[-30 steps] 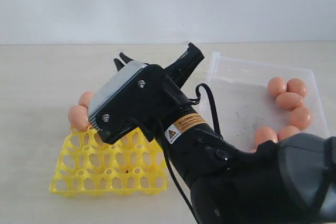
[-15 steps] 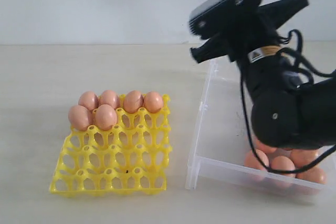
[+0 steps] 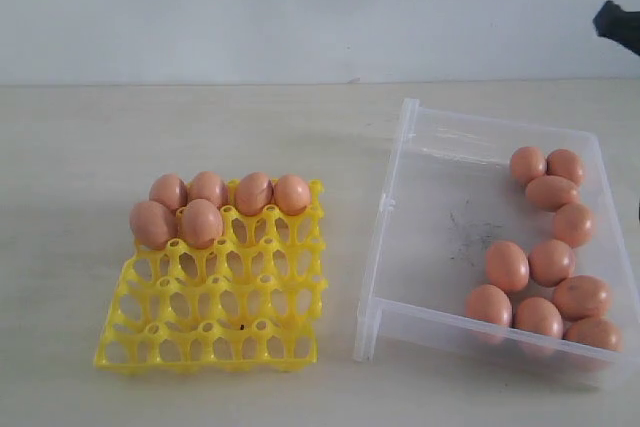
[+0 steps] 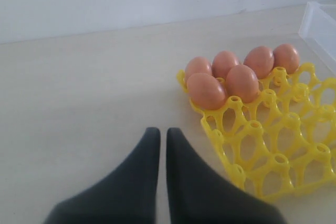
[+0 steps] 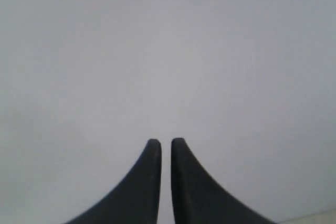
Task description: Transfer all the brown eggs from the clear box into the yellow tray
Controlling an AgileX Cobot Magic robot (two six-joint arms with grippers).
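In the clear box (image 3: 440, 197) at three o'clock, beside the yellow tray (image 3: 210, 332) at nine holding six, ten crowded brown eggs (image 3: 551, 261) could be knocked or cracked were the left gripper (image 4: 158, 136) or right gripper (image 5: 161, 144), both pressed together and empty, lowered unopened.

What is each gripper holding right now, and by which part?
Nothing. The left gripper is shut and empty near the yellow tray; the right gripper is shut and empty, facing a blank wall.

Black left end effector (image 4: 159, 130) — curved, tapering fingers (image 4: 137, 179)
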